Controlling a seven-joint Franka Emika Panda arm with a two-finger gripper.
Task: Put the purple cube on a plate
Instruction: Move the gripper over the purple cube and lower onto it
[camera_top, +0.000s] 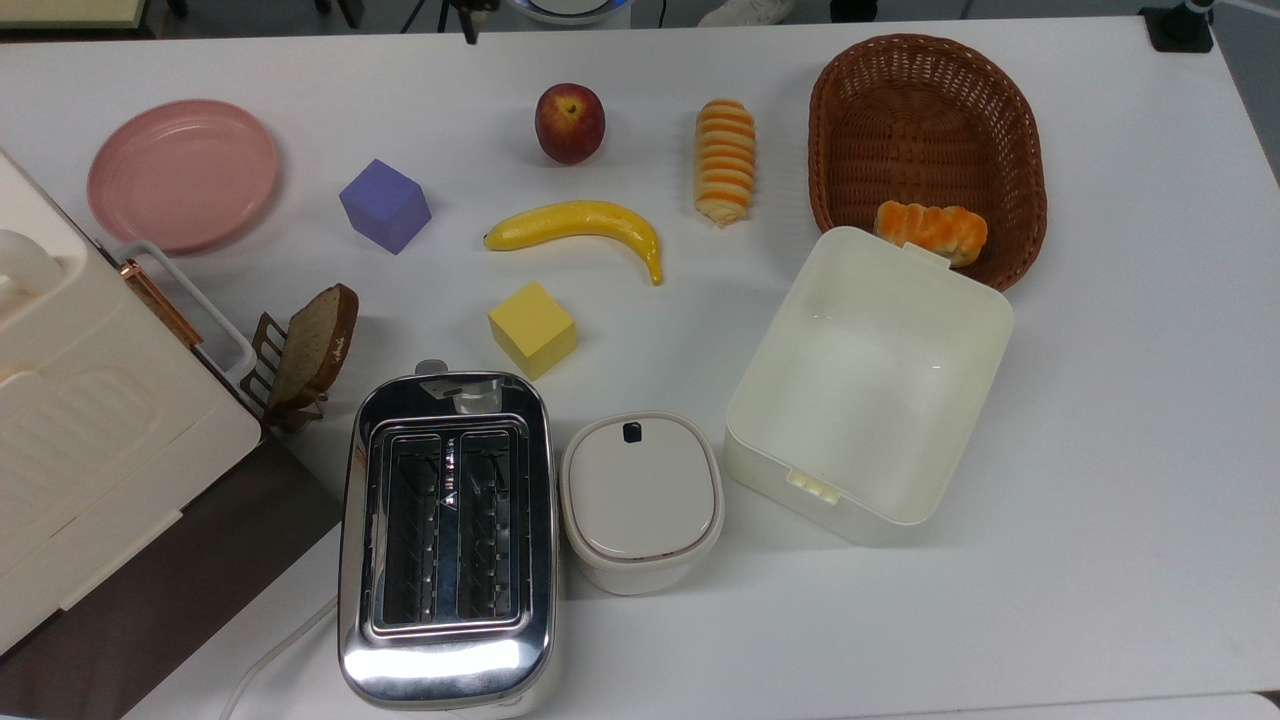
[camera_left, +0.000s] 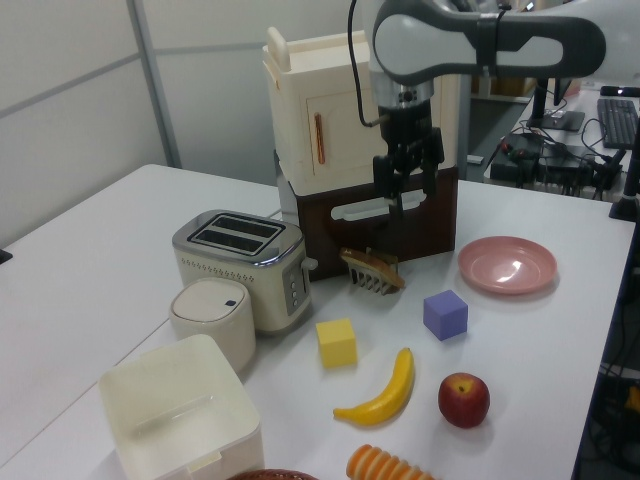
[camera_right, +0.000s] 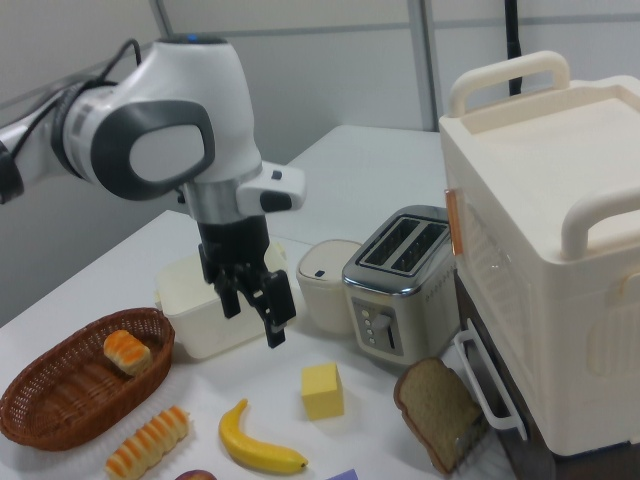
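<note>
Surface: white; all listed items are carried on it.
Open box: cream, square, lidless; nothing is seen inside. Placed at 3 o'clock of the yellow cube in the top view.
Wicker basket: brown, oval; one orange-striped bread roll is held at its 6 o'clock rim, the remainder bare.
Lidded pot: cream, lid on; contents hidden.
Plate: dusty pink, shallow, raised rim; nothing is carried on it. Found at 9 o'clock of the purple cube, apart from it.
Hand: raised well above the surface in front of the cream cabinet; fingers are parted, nothing is held.
Purple cube: lavender, sharp-edged, resting on the surface between plate and banana; yellow cube lies at its 5 o'clock. Judged light and rigid, matte faces likely to give fair friction; not fragile. Two opposite flat side faces are judged the best hold, the fingers squared to them, as the block sits turned on the surface.
</note>
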